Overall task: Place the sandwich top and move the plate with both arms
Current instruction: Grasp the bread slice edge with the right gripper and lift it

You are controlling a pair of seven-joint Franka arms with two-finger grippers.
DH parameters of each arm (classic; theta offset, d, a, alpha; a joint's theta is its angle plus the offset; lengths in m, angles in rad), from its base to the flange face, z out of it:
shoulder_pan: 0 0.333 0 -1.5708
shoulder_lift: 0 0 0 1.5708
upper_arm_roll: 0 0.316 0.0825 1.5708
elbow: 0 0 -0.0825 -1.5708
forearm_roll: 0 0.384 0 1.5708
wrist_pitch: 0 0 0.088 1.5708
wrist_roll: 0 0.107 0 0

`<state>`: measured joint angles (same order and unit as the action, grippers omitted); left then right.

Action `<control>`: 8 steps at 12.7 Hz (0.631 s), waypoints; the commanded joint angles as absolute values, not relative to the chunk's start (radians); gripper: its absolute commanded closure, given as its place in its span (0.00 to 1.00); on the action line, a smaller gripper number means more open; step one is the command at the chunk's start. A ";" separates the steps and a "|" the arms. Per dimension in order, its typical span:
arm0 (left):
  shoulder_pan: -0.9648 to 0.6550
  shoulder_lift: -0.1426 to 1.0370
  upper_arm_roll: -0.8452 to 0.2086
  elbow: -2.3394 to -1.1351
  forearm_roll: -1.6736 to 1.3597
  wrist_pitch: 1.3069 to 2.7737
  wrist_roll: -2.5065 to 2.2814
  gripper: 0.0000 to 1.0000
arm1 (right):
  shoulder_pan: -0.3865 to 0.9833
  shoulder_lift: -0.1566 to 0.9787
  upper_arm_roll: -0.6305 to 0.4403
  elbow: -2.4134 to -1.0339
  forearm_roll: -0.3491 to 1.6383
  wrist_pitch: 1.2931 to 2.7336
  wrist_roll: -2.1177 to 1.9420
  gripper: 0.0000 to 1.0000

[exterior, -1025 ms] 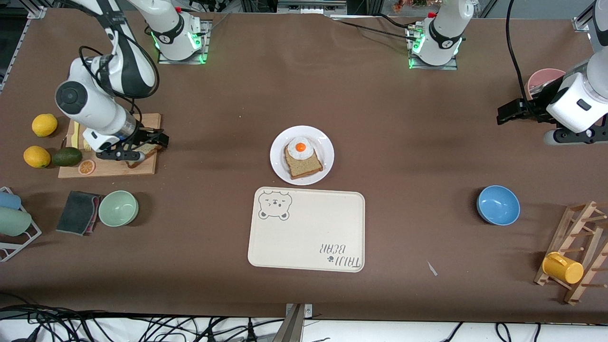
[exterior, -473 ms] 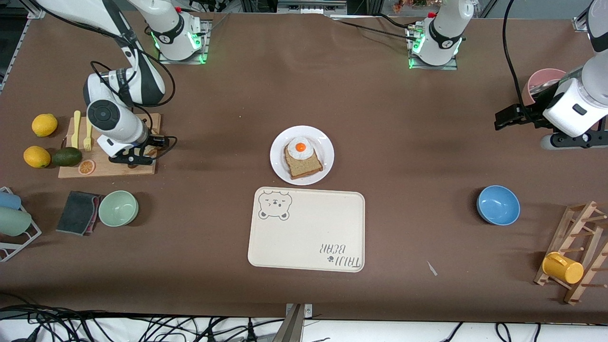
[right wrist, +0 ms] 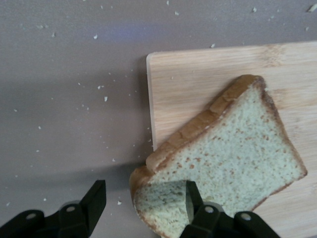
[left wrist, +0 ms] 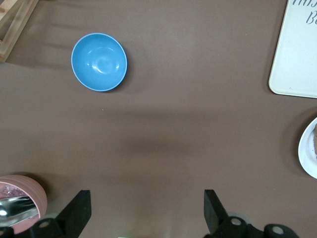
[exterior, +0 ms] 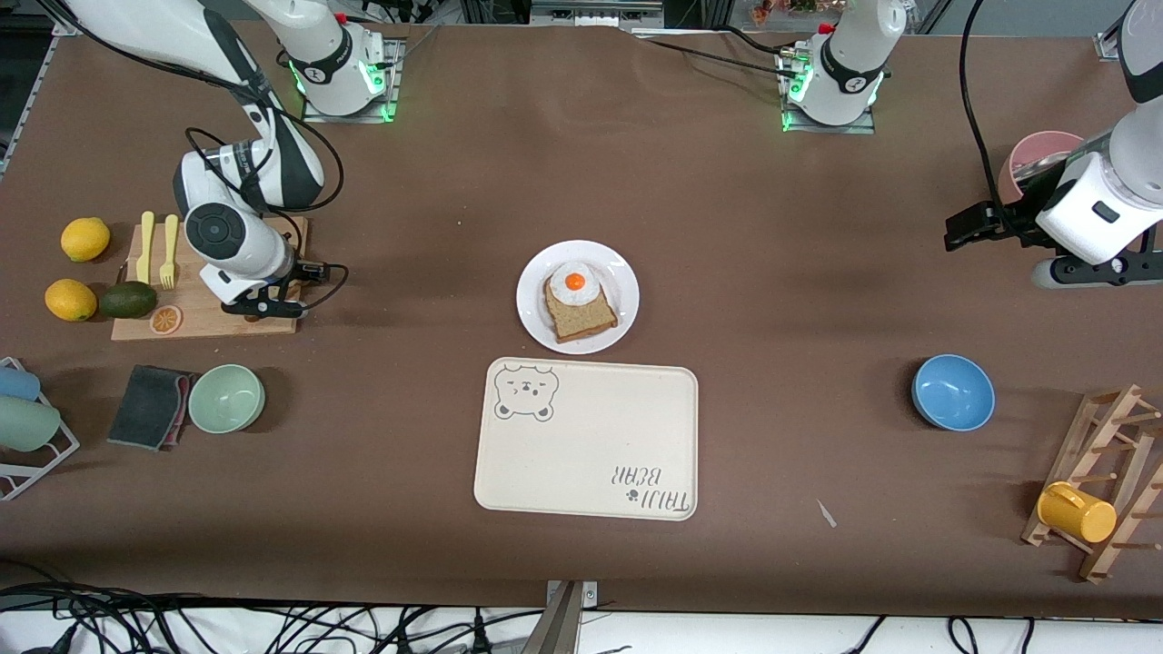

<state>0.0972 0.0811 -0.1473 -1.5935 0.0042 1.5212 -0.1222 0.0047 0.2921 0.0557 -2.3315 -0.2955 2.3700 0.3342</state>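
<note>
At the left of the front frame, the right gripper is spread open low over the bread slice on the cutting board. At centre sits the white plate. At the right edge, the left gripper hangs open, waiting.

- sandwich top: tan slice, darker crust, lying on the wooden board's corner, one end overhanging the edge
- plate: round, white, mid-table, holding egg-topped slice; tray nearer the front camera
</note>
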 commanded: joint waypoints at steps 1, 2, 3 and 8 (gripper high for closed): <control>0.101 0.060 -0.146 -1.617 -0.008 1.534 -0.101 0.00 | 0.012 0.304 0.060 -2.329 -0.321 2.376 0.382 0.31; 0.101 0.060 -0.144 -1.617 -0.008 1.532 -0.101 0.00 | 0.012 0.304 0.060 -2.329 -0.321 2.375 0.382 0.37; 0.101 0.060 -0.144 -1.617 -0.008 1.534 -0.101 0.00 | 0.012 0.304 0.060 -2.329 -0.322 2.370 0.382 0.49; 0.101 0.060 -0.144 -1.617 -0.008 1.532 -0.101 0.00 | 0.011 0.304 0.060 -2.329 -0.321 2.362 0.382 1.00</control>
<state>0.0974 0.0811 -0.1472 -1.5947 0.0042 1.5212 -0.1222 0.0084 0.2930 0.0525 -2.3288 -0.3074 2.3605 0.3567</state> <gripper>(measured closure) 0.000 0.828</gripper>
